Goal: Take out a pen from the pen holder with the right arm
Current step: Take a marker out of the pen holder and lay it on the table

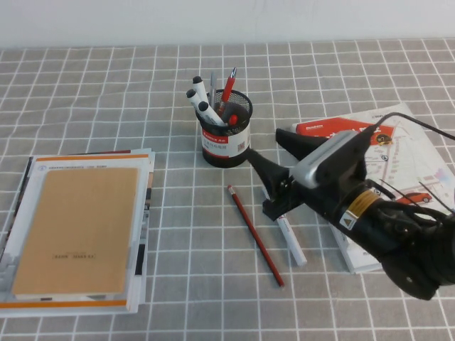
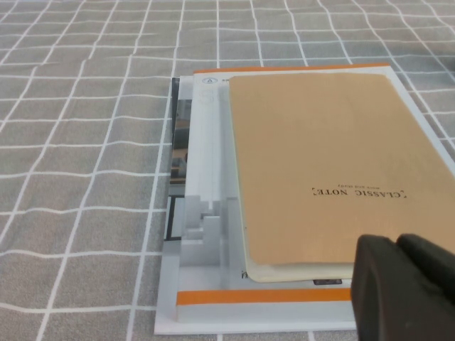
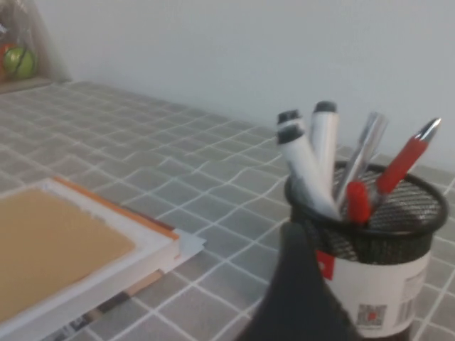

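Observation:
The black mesh pen holder point(image 1: 225, 135) stands at the back middle of the table. It holds white markers point(image 1: 207, 106), a silver pen and a red pen point(image 1: 228, 85). My right gripper point(image 1: 264, 146) is just right of the holder, low over the table, open and holding nothing. A white marker point(image 1: 293, 242) lies on the table under it, and a red pencil point(image 1: 254, 234) lies beside that. In the right wrist view the holder point(image 3: 377, 249) is close ahead, with one dark finger point(image 3: 298, 298) in front of it. My left gripper point(image 2: 397, 247) hangs shut in front of the book stack.
A stack of books with the tan notebook point(image 1: 78, 227) on top fills the left side. A printed booklet point(image 1: 398, 142) lies at the right under my right arm, with a black cable point(image 1: 426, 128) running over it.

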Available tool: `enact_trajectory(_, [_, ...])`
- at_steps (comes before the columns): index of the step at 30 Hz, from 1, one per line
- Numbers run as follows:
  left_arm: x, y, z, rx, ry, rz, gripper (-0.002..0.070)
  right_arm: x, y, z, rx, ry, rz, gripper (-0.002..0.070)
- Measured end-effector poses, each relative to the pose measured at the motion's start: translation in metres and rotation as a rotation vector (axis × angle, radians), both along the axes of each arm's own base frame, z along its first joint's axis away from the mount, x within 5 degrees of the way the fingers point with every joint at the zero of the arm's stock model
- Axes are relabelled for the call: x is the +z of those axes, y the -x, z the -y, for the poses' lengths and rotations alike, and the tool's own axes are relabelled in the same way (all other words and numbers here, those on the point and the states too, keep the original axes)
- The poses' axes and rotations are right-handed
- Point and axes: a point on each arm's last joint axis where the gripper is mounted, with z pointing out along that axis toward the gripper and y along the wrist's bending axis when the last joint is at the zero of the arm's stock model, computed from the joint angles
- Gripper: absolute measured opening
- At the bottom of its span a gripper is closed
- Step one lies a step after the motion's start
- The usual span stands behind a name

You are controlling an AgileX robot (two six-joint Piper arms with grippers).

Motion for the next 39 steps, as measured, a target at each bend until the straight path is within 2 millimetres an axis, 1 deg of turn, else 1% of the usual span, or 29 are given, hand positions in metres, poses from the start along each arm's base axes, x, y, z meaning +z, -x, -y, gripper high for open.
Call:
enact_trajectory(6, [0.000,0.000,0.000,0.000,0.000,0.000,-0.0004,-0.008,-0.012,-0.012,0.040,0.038,0.044,0.0399])
enact_trajectory(13, [0.000,0.000,0.000,0.000,0.000,0.000,-0.0004,-0.015,-0.033,-0.026,0.041,0.029,0.071,0.0399])
enact_trajectory(20, [0.000,0.000,0.000,0.000,0.000,0.000,-0.0004,-0.004,-0.048,-0.037,0.039,-0.003,0.126,0.0398])
enact_trajectory(23, [0.000,0.000,0.000,0.000,0.000,0.000,-0.0004,-0.005,-0.054,-0.040,0.038,-0.007,0.133,0.0389])
enact_trajectory(29, [0.000,0.000,0.000,0.000,0.000,0.000,-0.0004,-0.011,-0.062,-0.044,0.026,0.008,0.114,0.0364])
enact_trajectory(39, [0.000,0.000,0.000,0.000,0.000,0.000,-0.0004,-0.013,-0.066,-0.045,0.012,0.006,0.106,0.0357])
